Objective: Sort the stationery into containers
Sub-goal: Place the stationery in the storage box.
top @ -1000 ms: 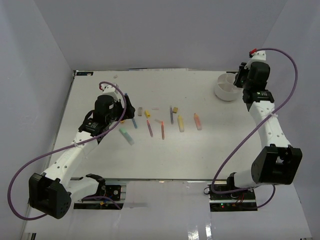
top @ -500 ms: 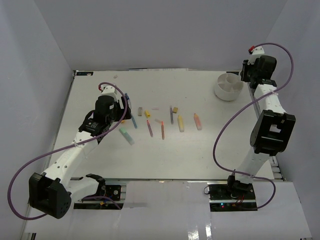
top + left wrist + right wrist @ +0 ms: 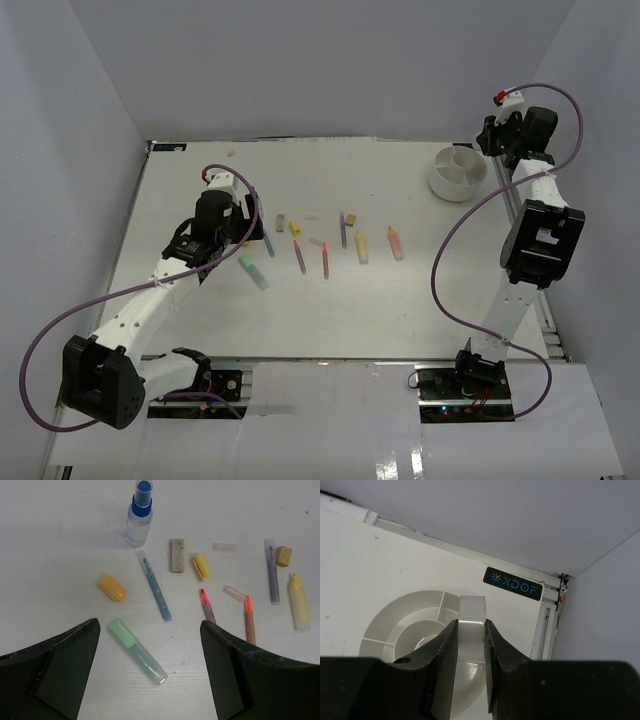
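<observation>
Since the earlier frames, the right tool (image 3: 497,140) has stayed at the far right corner of the counter (image 3: 420,310), just beside the white tub (image 3: 457,174); the left arm has shifted only slightly. Only the right wrist view shows the grip: the right tool (image 3: 469,630) is clenched on a clear tape ring (image 3: 472,611), held above the tub (image 3: 395,625), whose inner dividers are visible there. From the overhead view the tape cannot be made out. The left wrist view shows the left tool (image 3: 150,667) released, jaws wide apart, above loose stationery near the counter's middle: a blue-capped bottle (image 3: 139,516), a blue pen (image 3: 156,586), a green highlighter (image 3: 136,650), an orange cap (image 3: 111,587), a yellow cap (image 3: 201,566), a grey eraser (image 3: 177,555), two orange-tipped pens (image 3: 207,608), a purple pen (image 3: 272,573) and a yellow highlighter (image 3: 298,603). Overhead, an orange highlighter (image 3: 396,243) lies further toward the right edge.
</observation>
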Motion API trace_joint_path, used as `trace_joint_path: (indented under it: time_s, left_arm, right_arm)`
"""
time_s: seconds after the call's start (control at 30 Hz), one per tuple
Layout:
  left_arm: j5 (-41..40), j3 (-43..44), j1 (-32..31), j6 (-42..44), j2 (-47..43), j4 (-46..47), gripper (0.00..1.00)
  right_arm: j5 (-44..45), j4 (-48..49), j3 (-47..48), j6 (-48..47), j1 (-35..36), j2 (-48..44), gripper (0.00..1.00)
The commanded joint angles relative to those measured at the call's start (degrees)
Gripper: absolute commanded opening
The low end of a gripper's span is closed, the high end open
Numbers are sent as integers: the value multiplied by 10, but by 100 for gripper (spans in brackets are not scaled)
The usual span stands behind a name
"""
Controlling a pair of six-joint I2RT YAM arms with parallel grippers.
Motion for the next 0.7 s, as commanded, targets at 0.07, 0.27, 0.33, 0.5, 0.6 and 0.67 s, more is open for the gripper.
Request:
trace_joint_path:
  time_s: [0.07, 0.27, 0.33, 0.5, 0.6, 0.67]
  left_arm:
    - [7, 12, -1, 5, 9, -4, 93]
    - [9, 12, -1, 6, 19, -4, 93]
    - [10, 12, -1, 7, 21, -4, 93]
    - [12, 12, -1, 7, 23, -4, 93]
    - [14, 11, -1, 7, 24, -4, 93]
    - [15, 11, -1, 7, 24, -4, 93]
  right_arm:
    - [-48, 16, 35, -36, -15, 25, 8]
    - [-50, 16, 33, -49, -18, 43, 8]
    - [-62, 15, 29, -49, -19, 45, 8]
    - [-71, 14, 23, -47, -19, 54, 8]
    - [-71, 14, 21, -44, -19, 59, 9]
    - [-69, 14, 24, -44, -19, 62, 11]
